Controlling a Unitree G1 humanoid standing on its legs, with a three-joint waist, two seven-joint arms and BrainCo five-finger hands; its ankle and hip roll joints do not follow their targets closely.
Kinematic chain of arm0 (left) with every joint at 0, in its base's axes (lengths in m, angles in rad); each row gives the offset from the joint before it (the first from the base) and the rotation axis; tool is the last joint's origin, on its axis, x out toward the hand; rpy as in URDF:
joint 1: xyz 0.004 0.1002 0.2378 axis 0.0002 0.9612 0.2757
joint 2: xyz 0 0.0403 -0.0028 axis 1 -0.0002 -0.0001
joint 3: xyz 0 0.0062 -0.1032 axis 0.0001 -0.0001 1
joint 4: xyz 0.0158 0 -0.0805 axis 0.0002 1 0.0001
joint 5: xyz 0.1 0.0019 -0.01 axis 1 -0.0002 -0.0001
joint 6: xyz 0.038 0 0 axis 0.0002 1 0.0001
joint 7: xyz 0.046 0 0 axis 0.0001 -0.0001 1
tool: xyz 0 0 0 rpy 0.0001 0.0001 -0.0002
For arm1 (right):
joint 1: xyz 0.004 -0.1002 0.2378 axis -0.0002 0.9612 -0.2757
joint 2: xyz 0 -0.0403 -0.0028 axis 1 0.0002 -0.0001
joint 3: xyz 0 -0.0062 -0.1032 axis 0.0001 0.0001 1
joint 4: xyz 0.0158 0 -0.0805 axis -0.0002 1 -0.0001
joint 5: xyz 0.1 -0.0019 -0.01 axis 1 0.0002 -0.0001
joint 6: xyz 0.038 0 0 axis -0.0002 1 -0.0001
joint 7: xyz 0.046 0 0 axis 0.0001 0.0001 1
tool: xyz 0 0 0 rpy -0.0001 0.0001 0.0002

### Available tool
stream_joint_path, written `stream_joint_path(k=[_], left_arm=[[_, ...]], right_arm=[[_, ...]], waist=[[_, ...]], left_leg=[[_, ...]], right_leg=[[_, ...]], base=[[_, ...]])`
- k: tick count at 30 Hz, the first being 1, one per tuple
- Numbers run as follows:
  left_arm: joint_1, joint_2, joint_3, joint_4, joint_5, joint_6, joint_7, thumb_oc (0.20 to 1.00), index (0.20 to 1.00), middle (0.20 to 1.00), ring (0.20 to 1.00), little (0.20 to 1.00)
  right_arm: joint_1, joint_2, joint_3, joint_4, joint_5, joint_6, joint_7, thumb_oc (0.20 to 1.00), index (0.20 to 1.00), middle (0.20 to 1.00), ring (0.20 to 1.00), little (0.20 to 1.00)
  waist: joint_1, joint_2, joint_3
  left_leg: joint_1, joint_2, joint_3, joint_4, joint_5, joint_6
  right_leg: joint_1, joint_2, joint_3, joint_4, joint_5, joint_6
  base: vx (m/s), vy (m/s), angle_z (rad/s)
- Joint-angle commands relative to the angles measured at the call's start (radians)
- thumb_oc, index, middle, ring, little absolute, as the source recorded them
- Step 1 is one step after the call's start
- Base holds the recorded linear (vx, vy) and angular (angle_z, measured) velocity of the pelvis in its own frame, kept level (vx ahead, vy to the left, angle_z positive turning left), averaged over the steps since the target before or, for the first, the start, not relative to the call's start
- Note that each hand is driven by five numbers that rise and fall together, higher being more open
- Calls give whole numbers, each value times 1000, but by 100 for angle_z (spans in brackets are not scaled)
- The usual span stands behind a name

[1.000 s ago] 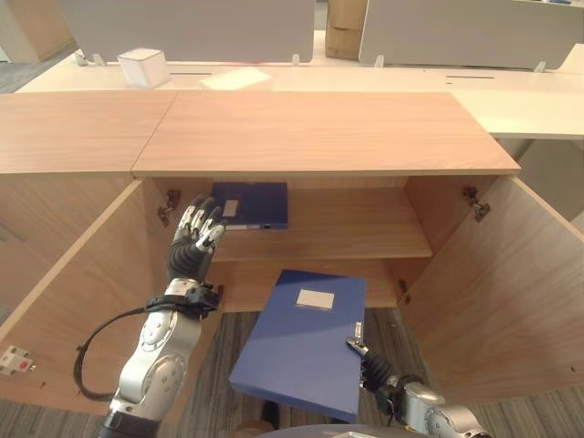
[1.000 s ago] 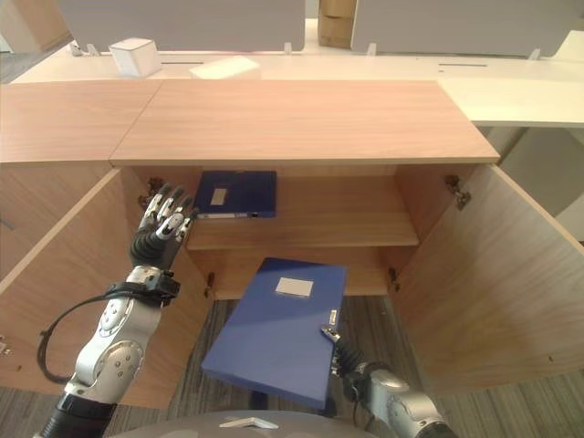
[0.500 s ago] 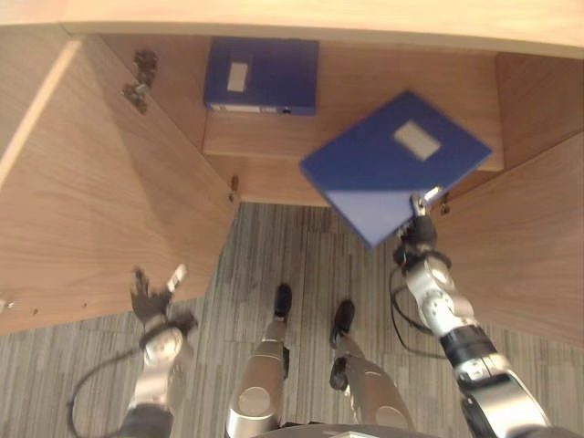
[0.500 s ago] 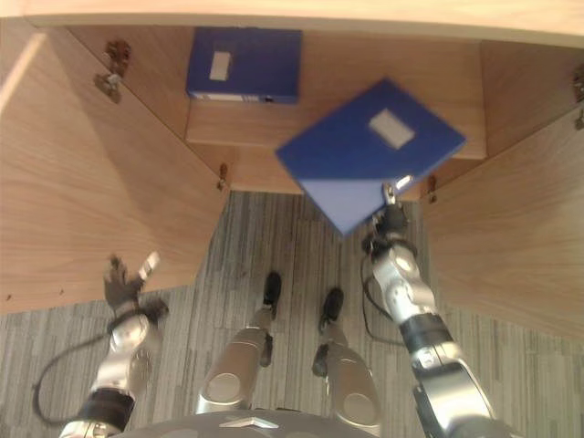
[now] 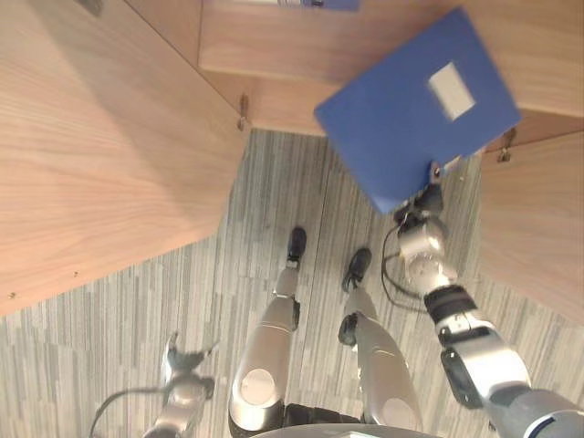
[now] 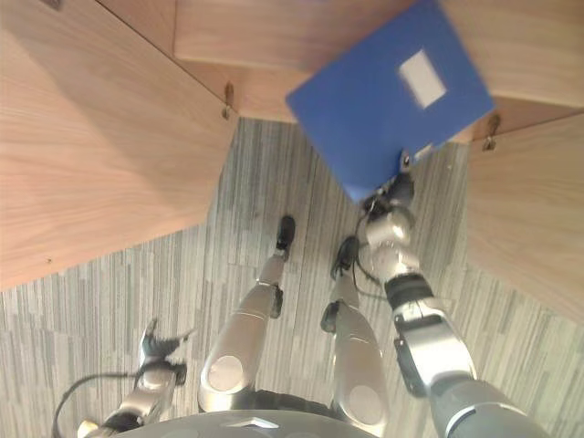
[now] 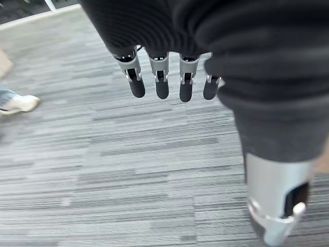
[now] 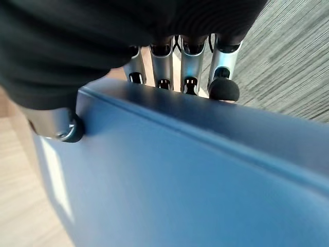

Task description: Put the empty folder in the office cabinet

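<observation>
The blue folder (image 5: 406, 119) with a white label is tilted in front of the open cabinet, its far edge over the upper shelf. My right hand (image 5: 425, 199) is shut on its near corner. In the right wrist view the thumb (image 8: 69, 128) presses one face of the folder (image 8: 169, 180) and the fingers (image 8: 223, 87) curl behind its edge. My left hand (image 5: 185, 367) hangs low at the left above the carpet, its fingers (image 7: 160, 85) straight and holding nothing.
The cabinet's left door (image 5: 100, 155) and right door (image 5: 538, 228) stand open on either side. A second blue folder (image 5: 315, 4) lies on the upper shelf at the view's top edge. A person's white shoe (image 7: 15, 103) stands on the carpet near my left hand.
The camera has tilted down toward the floor. My left hand has dropped from beside the left door to near the carpet. The folder has moved farther in toward the shelves.
</observation>
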Motion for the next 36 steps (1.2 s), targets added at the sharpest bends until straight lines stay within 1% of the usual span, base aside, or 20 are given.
stream_joint_path(k=[1,5,9,15,16,22,23,24,25,26,27,28,29,30,31,32,33,34,35,36], left_arm=[[28,80,-30,-14,-38,-13,34,1000,1000,1000,1000,1000],[-3,92,-49,-27,-35,-22,45,1000,1000,1000,1000,1000],[-16,94,-58,-15,-9,-16,54,1000,1000,1000,1000,1000],[-18,99,-61,-8,15,-6,63,1000,1000,1000,1000,1000],[-20,103,-66,-14,20,-9,68,1000,1000,1000,1000,1000],[-21,116,-70,-30,28,-17,74,1000,1000,1000,1000,1000],[-20,123,-72,-32,27,-20,74,1000,1000,1000,1000,1000],[-20,126,-73,-28,29,-22,75,1000,1000,1000,1000,1000],[-19,129,-71,-19,26,-20,75,1000,1000,1000,1000,1000],[-20,129,-71,-19,26,-20,75,1000,1000,1000,1000,1000],[-19,133,-67,0,22,-18,69,1000,1000,1000,1000,1000],[-19,133,-67,0,22,-18,69,1000,1000,1000,1000,1000],[-20,137,-62,15,18,-15,68,1000,1000,1000,1000,1000],[-24,145,-57,29,15,-13,67,1000,1000,1000,1000,1000],[-32,153,-59,38,19,-12,66,1000,1000,1000,1000,1000],[-36,164,-59,49,15,-12,67,1000,1000,1000,1000,1000],[-34,169,-61,50,13,-13,65,1000,1000,1000,1000,1000],[-34,172,-64,49,11,-15,64,1000,1000,1000,1000,1000],[-34,172,-64,49,10,-15,64,1000,1000,1000,1000,1000],[-32,172,-64,51,4,-16,62,1000,1000,1000,1000,1000]], right_arm=[[-63,-64,-33,-9,69,-92,-44,200,200,200,200,200],[-157,-87,-58,26,98,-124,-77,200,200,200,200,200],[-173,-63,-60,9,111,-153,-83,200,200,200,200,200],[-189,-33,-66,4,103,-174,-102,200,200,200,200,200],[-221,-35,-75,23,101,-187,-119,200,200,200,200,200],[-299,-74,-77,64,95,-186,-137,200,200,200,200,200],[-331,-102,-70,77,96,-181,-141,200,200,200,200,200],[-345,-109,-70,77,97,-185,-142,200,200,200,200,200],[-351,-114,-69,68,96,-186,-142,200,200,200,200,200],[-352,-114,-69,67,95,-186,-143,200,200,200,200,200],[-354,-116,-74,37,93,-196,-141,200,200,200,200,200],[-354,-116,-74,37,93,-196,-141,200,200,200,200,200],[-358,-112,-76,19,90,-201,-144,200,200,200,200,200],[-369,-112,-81,9,87,-208,-147,200,200,200,200,200],[-374,-113,-84,0,89,-213,-145,200,200,200,200,200],[-379,-114,-85,-5,89,-215,-148,200,200,200,200,200],[-385,-116,-91,0,91,-217,-153,200,200,200,200,200],[-385,-116,-93,8,97,-218,-154,200,200,200,200,200],[-386,-116,-94,10,99,-218,-152,200,200,200,200,200],[-388,-121,-95,17,105,-221,-154,200,200,200,200,200]], waist=[[12,-16,-59],[20,-15,-48],[19,-21,-48],[17,-23,-52],[19,-24,-53],[30,-35,-53],[38,-46,-50],[42,-54,-48],[47,-63,-42],[47,-63,-42],[59,-69,-35],[59,-69,-35],[64,-62,-32],[71,-48,-31],[84,-42,-36],[97,-40,-32],[96,-44,-32],[91,-46,-32],[91,-44,-32],[86,-42,-32]], left_leg=[[-7,43,-39,-11,-85,-80],[-49,36,-51,-11,-83,-84],[-55,28,-54,-11,-91,-82],[-53,19,-59,-11,-99,-80],[-52,17,-60,-11,-104,-79],[-53,17,-64,-11,-110,-74],[-55,16,-66,3,-116,-67],[-63,10,-70,28,-127,-61],[-81,0,-75,78,-151,-50],[-87,-1,-75,90,-158,-49],[-121,-22,-72,180,-210,-22],[-121,-22,-72,180,-210,-22],[-128,-24,-66,210,-235,-8],[-140,-19,-65,245,-253,6],[-116,-8,-70,250,-293,-1],[-98,0,-63,251,-290,-6],[-80,1,-65,250,-299,-10],[-62,5,-65,243,-301,-13],[-59,8,-66,241,-301,-15],[-42,6,-72,235,-307,-15]], right_leg=[[22,-120,79,88,-144,114],[1,-122,73,80,-146,114],[6,-123,72,62,-146,117],[16,-125,72,46,-140,121],[18,-125,74,41,-139,121],[23,-125,76,33,-138,125],[28,-128,80,32,-139,128],[33,-132,80,33,-142,131],[37,-139,80,40,-145,135],[36,-140,80,41,-146,136],[32,-169,68,99,-153,151],[32,-169,68,99,-153,151],[9,-195,56,160,-143,164],[-35,-233,45,250,-129,172],[-30,-257,24,293,-153,171],[-53,-299,-42,326,-115,161],[-45,-298,-65,302,-110,161],[-51,-279,-80,259,-100,160],[-46,-275,-83,252,-98,158],[-64,-254,-81,219,-86,161]], base=[[0,0,0],[6,-2,1],[24,-1,13],[25,2,5],[0,0,0],[0,0,0],[0,0,0],[-30,25,-1],[0,0,0],[-59,47,4],[-42,40,4],[-63,86,5],[-19,106,-2],[121,83,-8],[209,47,-27],[265,-53,-18],[174,-57,2],[110,-76,28],[108,-49,31],[136,-29,30]])
